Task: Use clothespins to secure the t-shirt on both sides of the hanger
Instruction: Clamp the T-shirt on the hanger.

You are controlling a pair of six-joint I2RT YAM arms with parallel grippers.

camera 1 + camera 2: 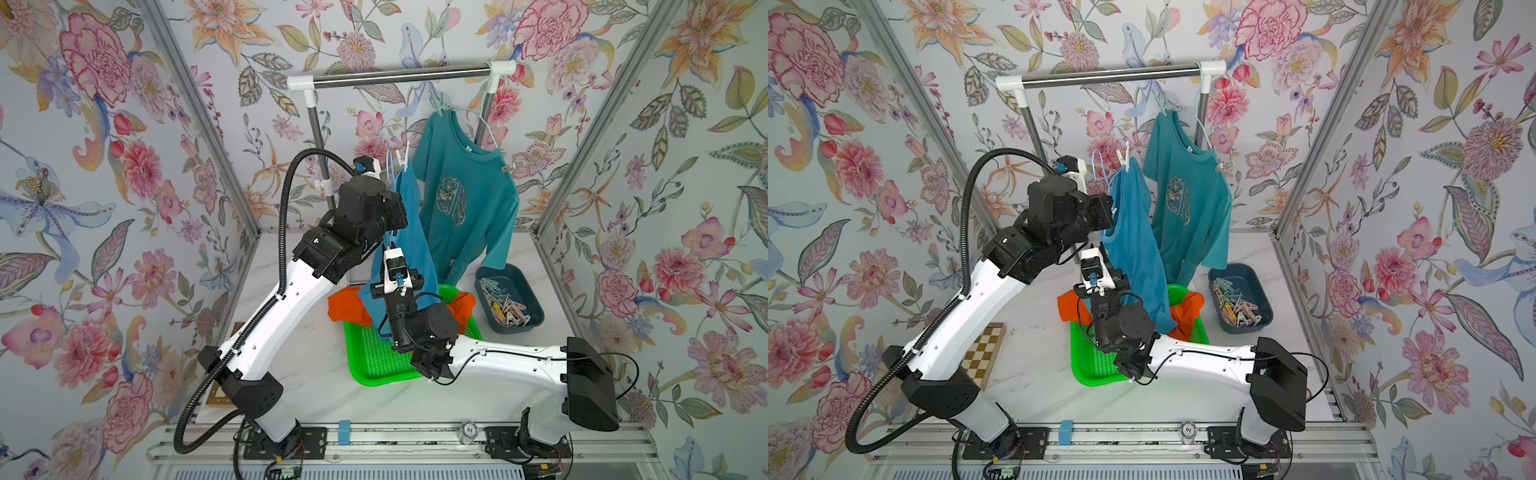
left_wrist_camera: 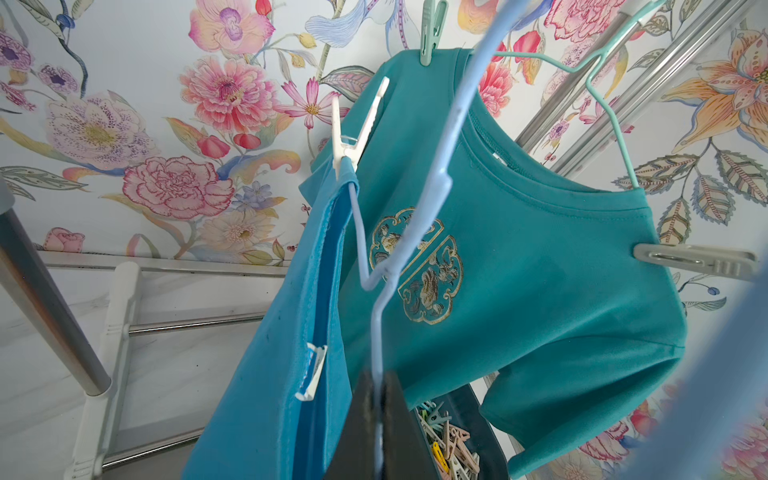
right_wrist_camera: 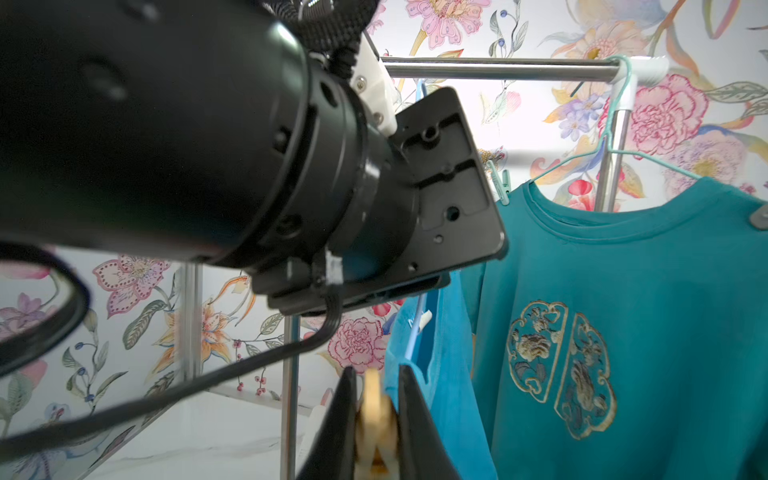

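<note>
Clothespin (image 3: 375,409), blurred and half hidden, sits clamped in the right gripper (image 3: 376,376); left gripper (image 2: 379,384) pinches the blue hanger (image 2: 417,230).

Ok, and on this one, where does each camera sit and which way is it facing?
Top views: high at the front, looking down at the rail, the teal t-shirt, the left arm and the right arm; a near-identical stereo pair.
Left wrist: looks forward and slightly down along the left gripper, shut on the blue hanger, toward the teal t-shirt.
Right wrist: looks up past the right gripper, holding a yellow clothespin, at the left arm's wrist.
Shared: both wrist views show the teal t-shirt's gold emblem.
</note>
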